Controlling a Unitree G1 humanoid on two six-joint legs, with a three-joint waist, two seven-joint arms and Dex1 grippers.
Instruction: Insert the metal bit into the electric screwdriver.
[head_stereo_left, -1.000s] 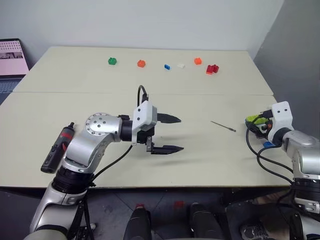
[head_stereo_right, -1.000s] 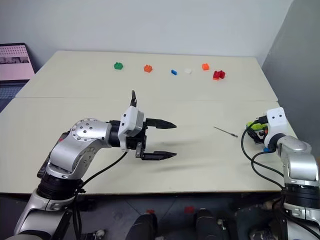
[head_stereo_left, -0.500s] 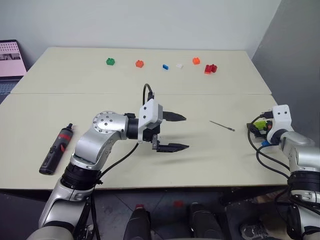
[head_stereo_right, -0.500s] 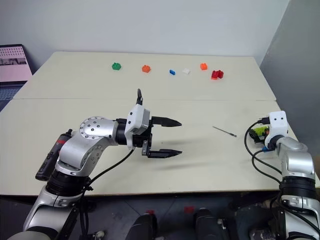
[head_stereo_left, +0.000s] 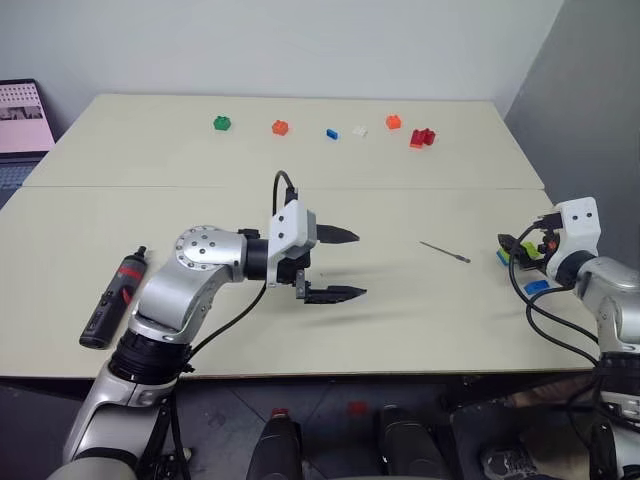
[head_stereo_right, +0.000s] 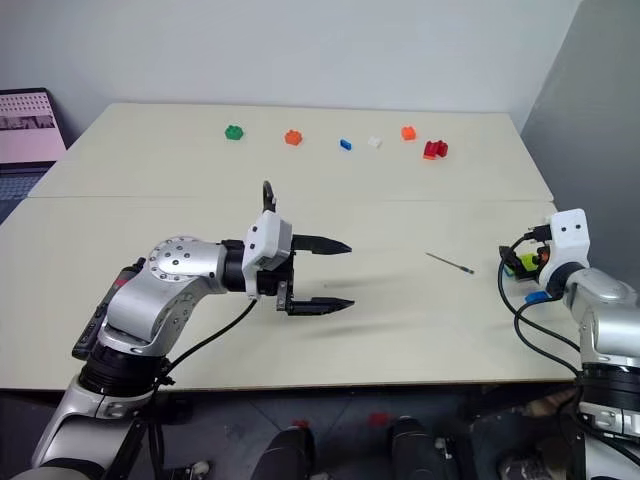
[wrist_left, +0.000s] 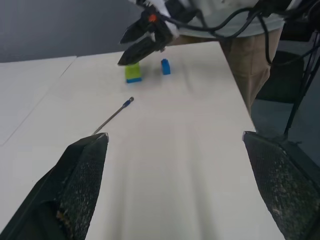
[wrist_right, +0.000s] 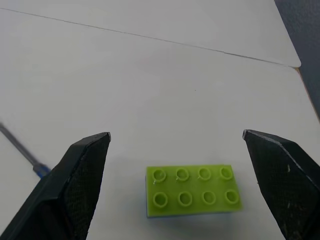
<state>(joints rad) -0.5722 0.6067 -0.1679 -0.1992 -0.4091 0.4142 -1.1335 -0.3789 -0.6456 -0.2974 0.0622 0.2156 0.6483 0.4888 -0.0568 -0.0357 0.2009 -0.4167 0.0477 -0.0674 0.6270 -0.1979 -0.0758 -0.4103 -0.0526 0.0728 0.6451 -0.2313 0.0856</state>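
On a pale desk (head_stereo_left: 420, 320), both pincers gape empty: the metal bit (head_stereo_left: 445, 252) lies between them, the electric screwdriver (head_stereo_left: 113, 299) far left, so picking up appears next.

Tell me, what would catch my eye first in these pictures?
Probably the left gripper, open above the middle of the pale table. To its right lies the metal bit, and past it the right gripper hangs open over a green brick. The electric screwdriver lies near the table's left edge.
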